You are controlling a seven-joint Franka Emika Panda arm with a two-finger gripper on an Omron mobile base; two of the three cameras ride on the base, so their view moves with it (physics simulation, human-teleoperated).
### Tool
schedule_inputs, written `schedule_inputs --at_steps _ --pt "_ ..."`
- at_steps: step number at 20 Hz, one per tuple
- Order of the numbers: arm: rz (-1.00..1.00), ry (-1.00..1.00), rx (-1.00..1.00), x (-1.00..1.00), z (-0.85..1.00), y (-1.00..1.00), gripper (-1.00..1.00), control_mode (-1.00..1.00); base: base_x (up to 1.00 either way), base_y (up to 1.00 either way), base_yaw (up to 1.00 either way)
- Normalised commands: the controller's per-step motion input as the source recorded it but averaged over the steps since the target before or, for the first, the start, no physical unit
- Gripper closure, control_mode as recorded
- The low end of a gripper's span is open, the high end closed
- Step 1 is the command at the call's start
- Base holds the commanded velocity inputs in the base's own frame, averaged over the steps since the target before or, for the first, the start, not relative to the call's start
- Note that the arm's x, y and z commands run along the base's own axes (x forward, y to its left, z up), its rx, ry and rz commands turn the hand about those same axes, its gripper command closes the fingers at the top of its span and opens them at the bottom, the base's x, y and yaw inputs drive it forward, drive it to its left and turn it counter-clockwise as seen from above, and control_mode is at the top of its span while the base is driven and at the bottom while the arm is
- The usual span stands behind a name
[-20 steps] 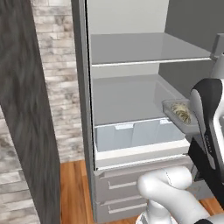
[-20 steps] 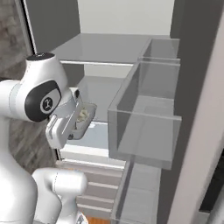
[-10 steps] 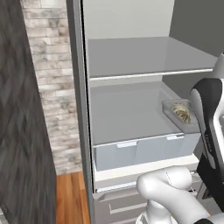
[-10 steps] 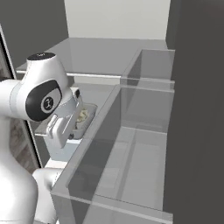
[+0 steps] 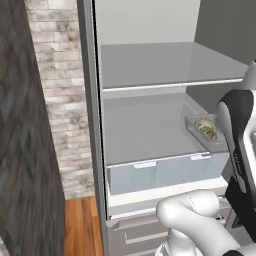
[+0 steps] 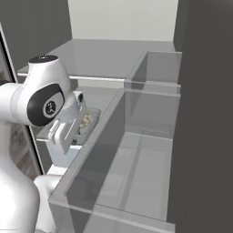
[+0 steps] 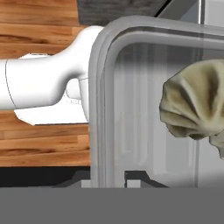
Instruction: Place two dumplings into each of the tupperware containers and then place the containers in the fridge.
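Note:
One tupperware container [image 5: 196, 126] hovers at the right edge of the fridge's [image 5: 150, 75] lower shelf [image 5: 145, 135], with pale crimped dumplings [image 5: 208, 128] inside it. In the hand view its translucent rim [image 7: 99, 109] runs down between my dark fingertips, and a dumpling [image 7: 194, 105] lies to the right. My gripper [image 7: 108, 180] is shut on that rim. From the right base view the container [image 6: 92, 119] peeks out behind my hand. Whether it touches the shelf I cannot tell.
The fridge stands open, with an upper shelf [image 5: 165, 65], a translucent bottom drawer [image 5: 160, 170] and door bins [image 6: 141, 150] close on the right. A brick wall [image 5: 60, 100] and a dark panel [image 5: 25, 150] stand to the left, with wooden floor [image 5: 80, 225] below.
Both base views have shifted, so the base has driven closer to the fridge. The container stays in my grip at the same place relative to the arm.

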Motion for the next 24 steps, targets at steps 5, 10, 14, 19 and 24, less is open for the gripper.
schedule_inputs --at_steps 5,10,14,19,24 --pt "0.02 -0.06 0.0 0.01 -0.65 -0.06 1.0 -1.0 0.0 0.0 0.0" --pt "0.04 -0.1 0.03 0.39 -0.57 -0.2 1.0 -1.0 0.0 0.0 0.0" --pt "0.06 -0.17 0.08 0.81 -0.2 -0.06 1.0 -1.0 0.0 0.0 0.0" --pt "0.08 -0.22 0.14 0.81 -0.22 -0.01 1.0 -1.0 0.0 0.0 0.0" --pt "0.03 -0.13 0.15 0.98 -0.11 -0.11 1.0 -1.0 0.0 0.0 0.0"
